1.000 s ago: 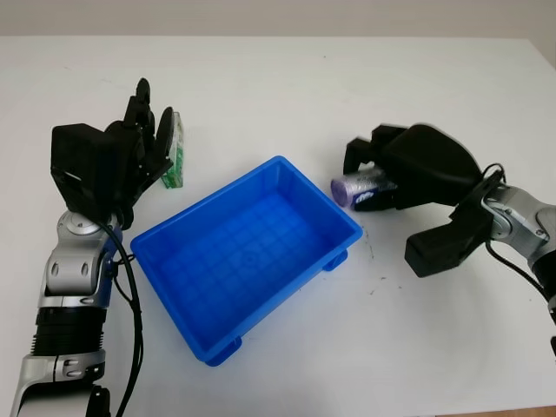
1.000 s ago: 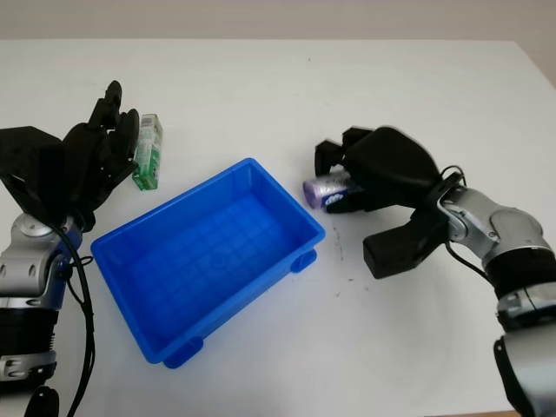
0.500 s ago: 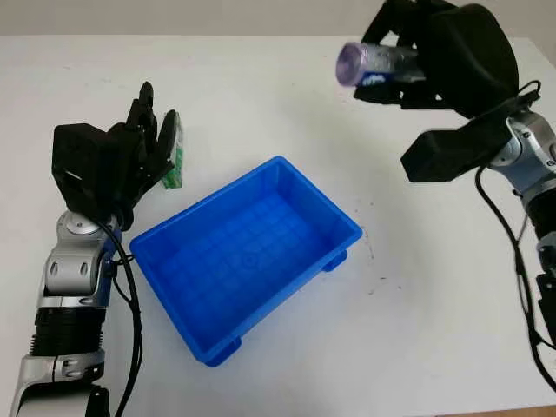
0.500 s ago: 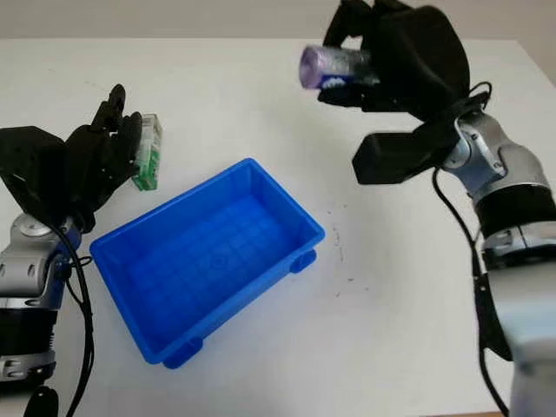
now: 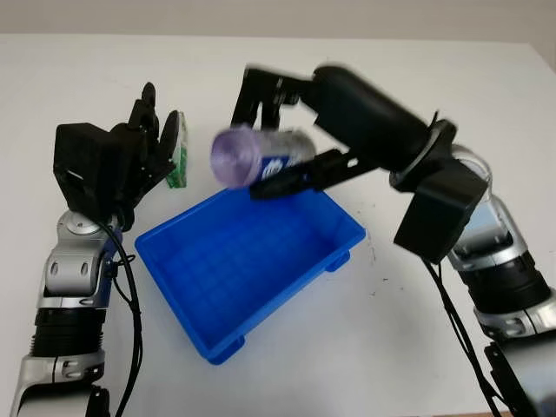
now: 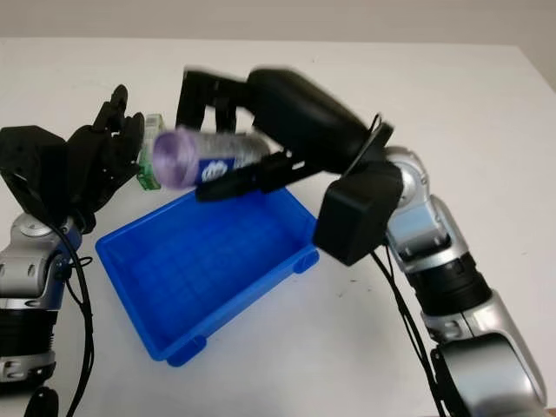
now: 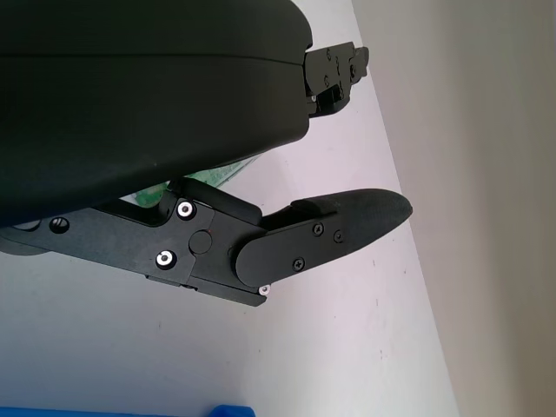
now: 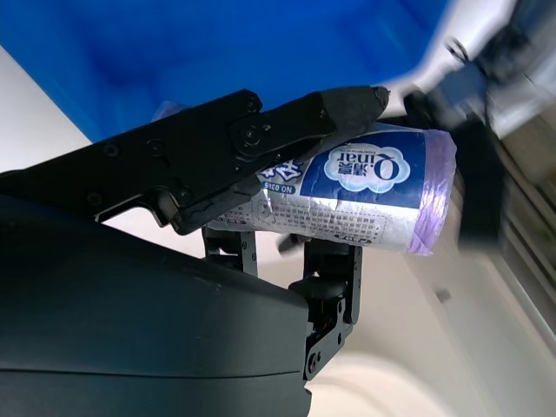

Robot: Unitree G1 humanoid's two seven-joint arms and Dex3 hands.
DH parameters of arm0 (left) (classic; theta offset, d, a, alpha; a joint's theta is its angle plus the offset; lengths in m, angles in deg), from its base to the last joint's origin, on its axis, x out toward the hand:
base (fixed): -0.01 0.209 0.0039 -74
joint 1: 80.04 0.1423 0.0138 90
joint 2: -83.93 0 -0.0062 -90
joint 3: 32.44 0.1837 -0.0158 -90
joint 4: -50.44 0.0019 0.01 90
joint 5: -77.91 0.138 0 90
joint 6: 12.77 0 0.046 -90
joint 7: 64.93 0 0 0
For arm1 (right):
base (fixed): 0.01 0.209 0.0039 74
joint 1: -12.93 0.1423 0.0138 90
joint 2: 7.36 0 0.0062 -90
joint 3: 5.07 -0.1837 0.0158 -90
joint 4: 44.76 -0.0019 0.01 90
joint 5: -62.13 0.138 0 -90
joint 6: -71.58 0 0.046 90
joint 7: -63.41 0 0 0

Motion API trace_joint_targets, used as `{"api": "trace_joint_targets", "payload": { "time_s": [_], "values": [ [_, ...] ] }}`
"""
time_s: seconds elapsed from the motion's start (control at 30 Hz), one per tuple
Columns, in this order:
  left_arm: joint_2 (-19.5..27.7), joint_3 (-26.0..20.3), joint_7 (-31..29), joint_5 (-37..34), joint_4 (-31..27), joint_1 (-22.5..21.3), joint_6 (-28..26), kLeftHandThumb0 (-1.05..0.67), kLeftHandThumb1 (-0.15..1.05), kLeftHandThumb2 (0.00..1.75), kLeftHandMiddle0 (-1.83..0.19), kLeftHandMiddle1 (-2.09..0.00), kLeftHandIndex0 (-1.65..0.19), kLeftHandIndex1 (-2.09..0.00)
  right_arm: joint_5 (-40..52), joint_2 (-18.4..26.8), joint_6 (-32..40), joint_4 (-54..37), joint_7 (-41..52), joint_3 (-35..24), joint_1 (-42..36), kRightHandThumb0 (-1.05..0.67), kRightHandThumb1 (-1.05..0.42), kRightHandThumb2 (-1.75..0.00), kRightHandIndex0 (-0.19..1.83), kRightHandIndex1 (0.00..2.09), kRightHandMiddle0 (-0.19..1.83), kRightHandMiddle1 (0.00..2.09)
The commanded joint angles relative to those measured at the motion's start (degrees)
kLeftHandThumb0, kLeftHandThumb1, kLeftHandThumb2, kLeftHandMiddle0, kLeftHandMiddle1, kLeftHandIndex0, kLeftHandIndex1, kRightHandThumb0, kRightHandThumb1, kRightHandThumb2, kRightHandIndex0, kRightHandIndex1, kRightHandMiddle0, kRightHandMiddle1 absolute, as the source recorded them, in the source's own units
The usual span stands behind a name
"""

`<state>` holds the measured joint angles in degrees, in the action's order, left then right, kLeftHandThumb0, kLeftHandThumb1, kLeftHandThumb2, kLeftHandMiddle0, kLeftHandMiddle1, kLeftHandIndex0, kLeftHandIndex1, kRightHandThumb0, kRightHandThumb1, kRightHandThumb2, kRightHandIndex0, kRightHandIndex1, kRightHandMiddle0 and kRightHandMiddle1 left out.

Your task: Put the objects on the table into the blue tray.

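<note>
Left eye view: blue rectangular plastic tray [image 5: 261, 269] with a gridded floor, set askew at picture centre on the white table [image 5: 417, 347]. Black three-finger right hand [image 5: 287, 143] reaching in from four o'clock, fingers clenched around a purple-and-silver roll of bags with a blue-and-white label [image 5: 256, 156]. Roll held in the air, lying roughly level, its round purple end toward nine o'clock, above the tray's far rim at about eleven o'clock of the tray. Black three-finger left hand [image 5: 130, 156] at nine o'clock of the tray, open and holding nothing, just beside a green-and-white packet [image 5: 177, 156] standing on the table at the tray's ten o'clock; contact between fingers and packet impossible to judge.

Right eye view: same arrangement. Roll [image 6: 195, 158] gripped by the right hand [image 6: 239, 130] over the tray's [image 6: 200, 269] far left corner; green-and-white packet [image 6: 148, 169] partly visible between the roll and the left hand [image 6: 95, 161].

Left wrist view: black shell and one finger [image 7: 339, 230] of the left hand above the white table, nothing grasped. Sliver of green-and-white packet [image 7: 178, 182] peeking out between shell and finger joint. Small blue edge of the tray [image 7: 230, 411] at the frame's border.

Right wrist view: roll [image 8: 356, 195] pinched between black fingers [image 8: 261, 139] of the right hand, label facing the camera, blue tray floor [image 8: 174, 52] beyond it.
</note>
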<state>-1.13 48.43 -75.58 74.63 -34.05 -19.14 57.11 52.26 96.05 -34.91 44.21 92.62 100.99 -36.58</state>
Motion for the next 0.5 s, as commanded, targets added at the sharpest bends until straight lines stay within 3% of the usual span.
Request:
{"api": "trace_joint_targets", "payload": {
  "time_s": [0.0,0.03,0.1,0.17,0.23,0.27,0.33,0.4,0.47],
  "values": [
    [-0.3,-0.4,0.3,-0.4,-1.1,0.6,0.6,-0.66,1.05,0.66,0.19,-0.01,0.19,0.00,-3.9,1.3,-1.1,-1.0,1.0,1.3,-1.0,-0.58,-1.05,-0.21,1.01,2.09,0.74,2.09],
    [-0.3,-0.4,0.3,-0.3,-1.0,0.7,1.0,-0.66,1.05,0.66,0.19,-0.01,0.19,0.00,-6.6,1.9,-1.9,-0.7,1.3,2.0,-1.0,-0.61,-1.05,-0.22,0.99,2.09,0.74,2.09],
    [-0.2,-0.3,0.5,-0.1,-0.9,0.9,1.6,-0.66,1.05,0.66,0.19,-0.02,0.19,0.00,-11.6,4.2,-2.7,-0.2,4.1,3.7,-0.2,-0.69,-1.05,-0.24,0.73,2.09,0.56,2.09],
    [0.0,-0.2,0.7,0.2,-0.9,1.0,2.0,-0.66,1.05,0.66,0.19,-0.02,0.19,0.00,-12.9,6.5,-2.8,0.4,9.5,4.8,1.2,-0.76,-1.05,-0.25,0.24,1.98,0.19,1.94],
    [0.1,-0.2,0.8,0.3,-1.0,1.1,2.1,-0.66,1.05,0.66,0.19,-0.02,0.19,0.00,-12.6,7.9,-4.4,1.6,13.6,5.3,2.3,-0.82,-1.05,-0.23,0.06,1.40,0.06,1.34],
    [0.0,-0.2,0.7,0.2,-1.0,1.1,2.1,-0.66,1.05,0.66,0.19,-0.02,0.19,0.00,-11.9,8.2,-5.4,2.2,15.0,5.4,2.6,-0.84,-1.05,-0.22,0.02,0.99,0.02,0.94],
    [0.0,-0.3,0.7,0.1,-0.9,1.0,2.1,-0.66,1.05,0.66,0.19,-0.02,0.19,0.00,-9.9,8.4,-7.0,3.5,17.0,5.1,2.9,-0.85,-1.05,-0.16,0.00,0.46,0.00,0.45],
    [-0.2,-0.3,0.8,0.0,-0.7,0.9,2.1,-0.66,1.05,0.66,0.19,-0.02,0.19,0.00,-7.7,8.6,-7.9,4.4,18.9,4.5,3.2,-0.84,-1.04,-0.10,-0.13,0.13,-0.11,0.14],
    [-0.4,-0.2,0.8,-0.1,-0.8,0.8,1.8,-0.66,1.05,0.66,0.19,-0.02,0.19,0.00,-5.5,8.6,-8.6,5.2,20.0,3.8,3.4,-0.84,-1.02,-0.07,-0.18,0.03,-0.17,0.04]
  ]
}}
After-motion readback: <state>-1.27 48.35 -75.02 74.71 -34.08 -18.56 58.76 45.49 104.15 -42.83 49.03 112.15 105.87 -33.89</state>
